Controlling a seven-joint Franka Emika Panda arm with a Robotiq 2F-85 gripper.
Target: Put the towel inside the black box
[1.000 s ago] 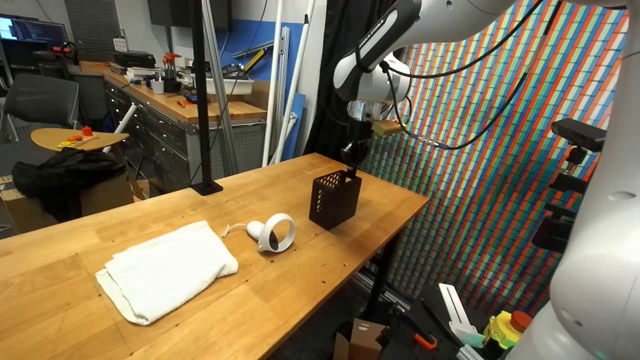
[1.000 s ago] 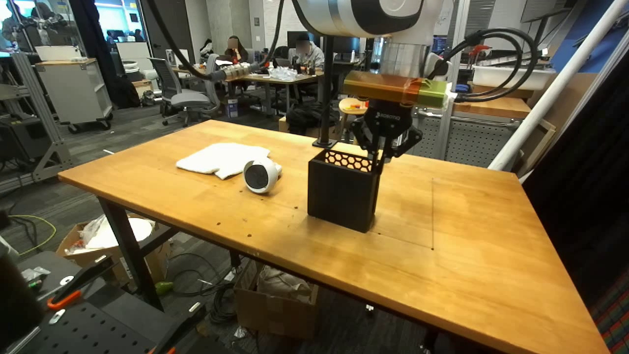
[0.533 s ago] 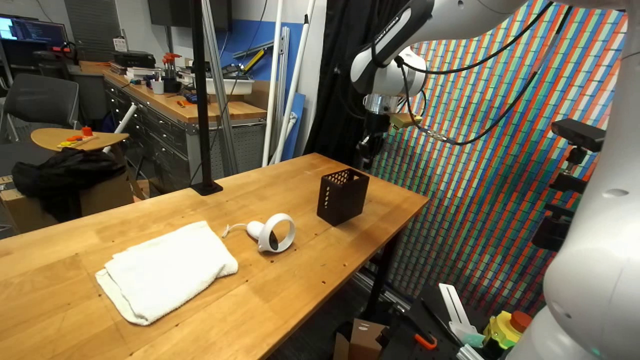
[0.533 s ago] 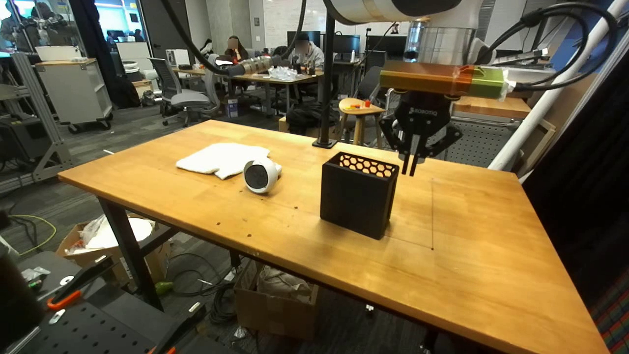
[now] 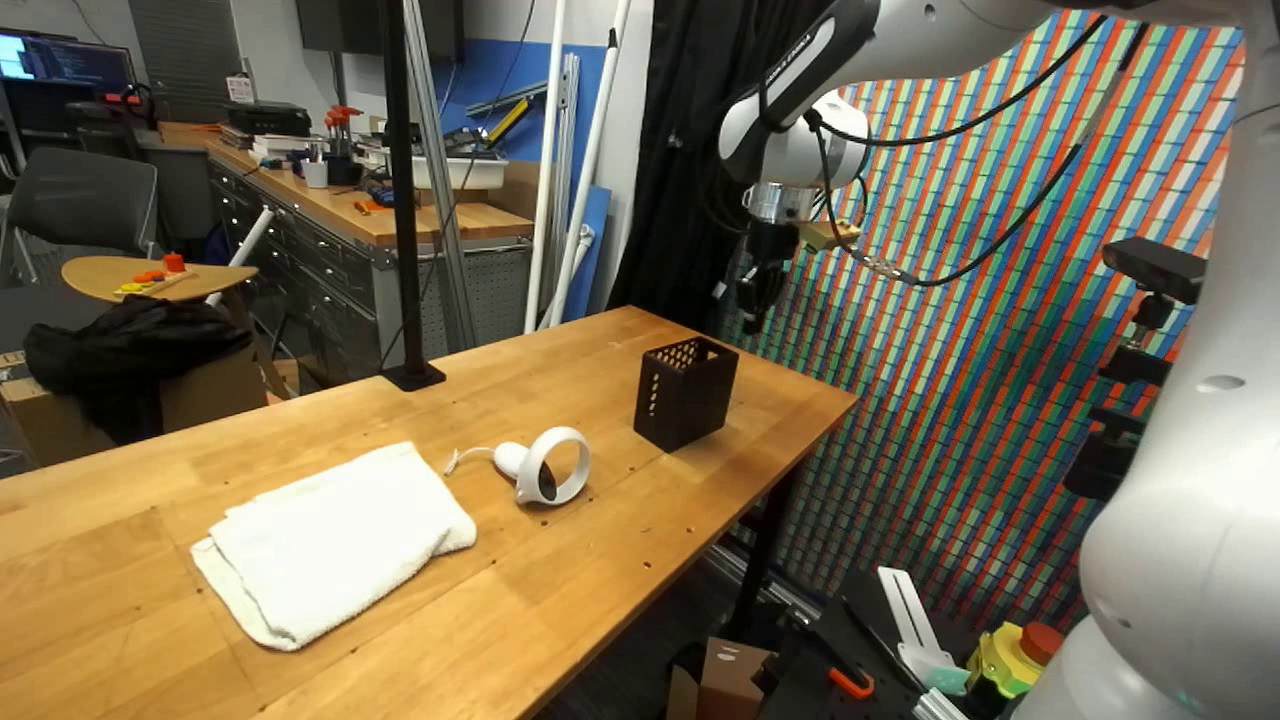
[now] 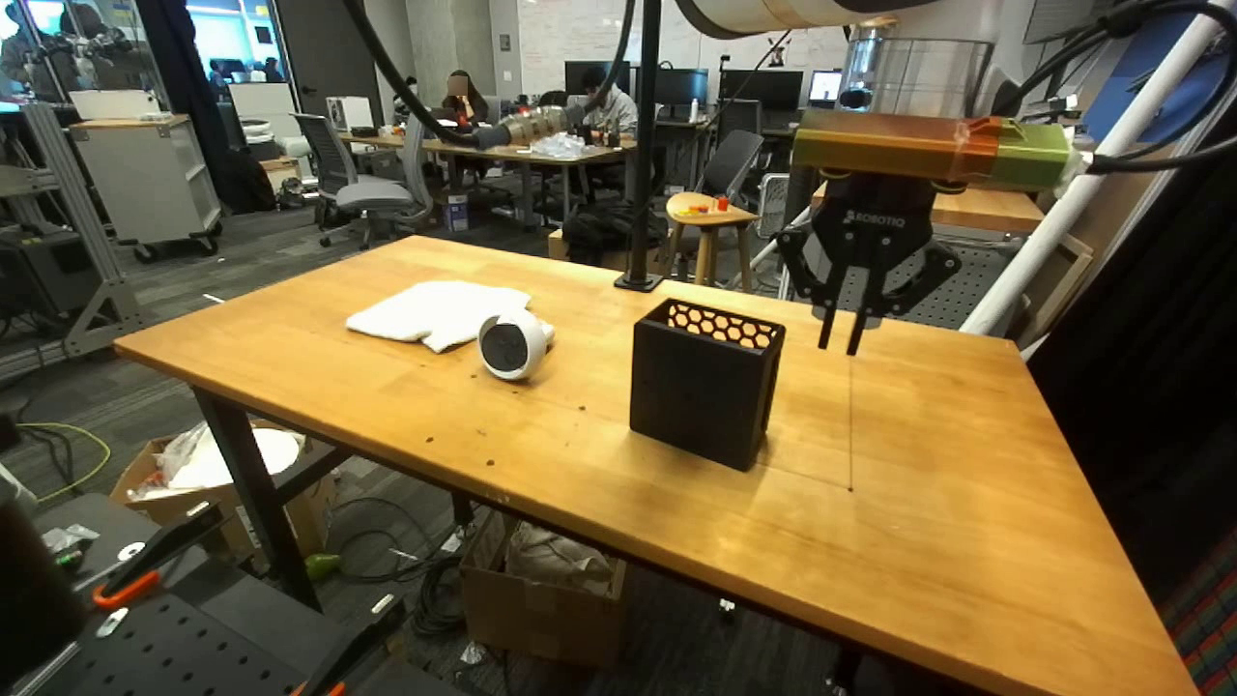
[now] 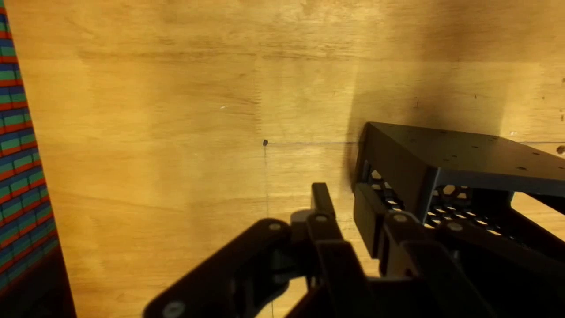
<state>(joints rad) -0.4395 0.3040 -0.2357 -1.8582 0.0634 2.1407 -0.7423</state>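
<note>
We list: one black box [image 6: 701, 391], upright, mouth up, presumably for filling; one folded white towel [image 5: 340, 540], on the table [image 5: 560, 600], well apart from the box; one end effector [image 6: 839, 342], near the box, jaws slightly parted, holding nothing.

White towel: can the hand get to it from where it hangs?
Probably yes, but not in a low straight line: the black box and white controller are between the hand and the white towel. Nothing lies on the towel, so passing above both should leave the way free.
</note>
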